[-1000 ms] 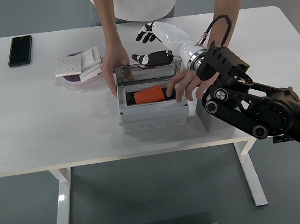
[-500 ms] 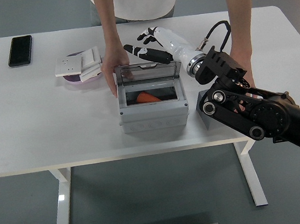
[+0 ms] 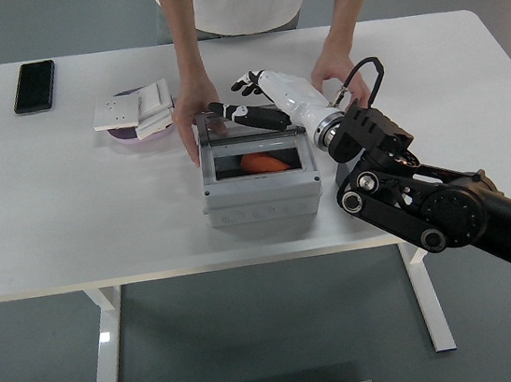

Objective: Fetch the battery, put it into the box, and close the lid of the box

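Observation:
A grey box [image 3: 261,198] stands mid-table. Its clear lid [image 3: 257,148] stands open at the back of the box. The orange battery [image 3: 264,162] lies inside and shows through the open top. My right hand [image 3: 247,115] has its fingers stretched out flat over the lid and holds nothing. A person at the far side holds the box's left side with one hand [image 3: 194,112]. The person's other hand [image 3: 337,69] is on the table behind my right forearm. My left arm is out of view.
A black phone [image 3: 34,85] lies at the far left. White switch plates [image 3: 135,108] sit on a purple disc left of the box. My black right arm [image 3: 427,206] covers the table's right front.
The lid still stands open behind the battery. My right hand moved down. The person's hand left the box's inside and drew back behind my forearm.

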You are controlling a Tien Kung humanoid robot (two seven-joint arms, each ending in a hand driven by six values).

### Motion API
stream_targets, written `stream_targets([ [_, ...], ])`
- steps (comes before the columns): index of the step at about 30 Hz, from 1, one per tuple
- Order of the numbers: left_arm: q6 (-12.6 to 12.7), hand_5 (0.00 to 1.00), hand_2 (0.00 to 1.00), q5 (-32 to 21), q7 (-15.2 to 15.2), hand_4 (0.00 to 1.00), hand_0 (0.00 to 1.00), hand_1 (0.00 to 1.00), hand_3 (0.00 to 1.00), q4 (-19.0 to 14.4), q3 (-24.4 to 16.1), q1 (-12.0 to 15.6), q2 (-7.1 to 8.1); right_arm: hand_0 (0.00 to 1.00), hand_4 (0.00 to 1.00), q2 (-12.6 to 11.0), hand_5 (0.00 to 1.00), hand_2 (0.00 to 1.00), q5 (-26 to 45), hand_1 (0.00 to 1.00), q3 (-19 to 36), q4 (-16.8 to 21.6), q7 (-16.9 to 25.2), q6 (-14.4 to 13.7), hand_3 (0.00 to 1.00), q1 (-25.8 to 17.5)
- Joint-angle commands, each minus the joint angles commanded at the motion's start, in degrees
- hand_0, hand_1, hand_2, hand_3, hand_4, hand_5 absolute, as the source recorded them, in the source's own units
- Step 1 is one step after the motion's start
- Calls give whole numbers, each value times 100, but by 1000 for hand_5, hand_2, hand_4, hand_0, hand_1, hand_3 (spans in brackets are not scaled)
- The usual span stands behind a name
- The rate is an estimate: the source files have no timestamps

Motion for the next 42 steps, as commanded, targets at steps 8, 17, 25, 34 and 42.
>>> stream_targets([
  [8,9,2,590,-23,-19,419,640,741,534,0,15,10,3,893,982,-16,998,770,32,794,-176,77,-10,6,794,-66],
  [17,21,2,590,-42,-27,418,640,740,535,-2,25,38,-4,870,975,-48,998,766,10,781,-260,216,-78,34,792,-113],
  [25,25,2,590,-53,-28,418,641,741,534,-2,27,54,-4,830,971,-69,998,746,-127,744,-308,331,-118,8,771,-128],
  [34,19,2,589,-58,-27,415,641,741,534,-2,30,74,-13,775,971,-73,998,719,-344,710,-348,436,-139,5,736,-169],
  [42,17,2,588,-45,-22,415,641,741,533,-1,23,70,-9,675,967,-75,998,663,-385,660,-381,471,-195,73,652,-219],
])
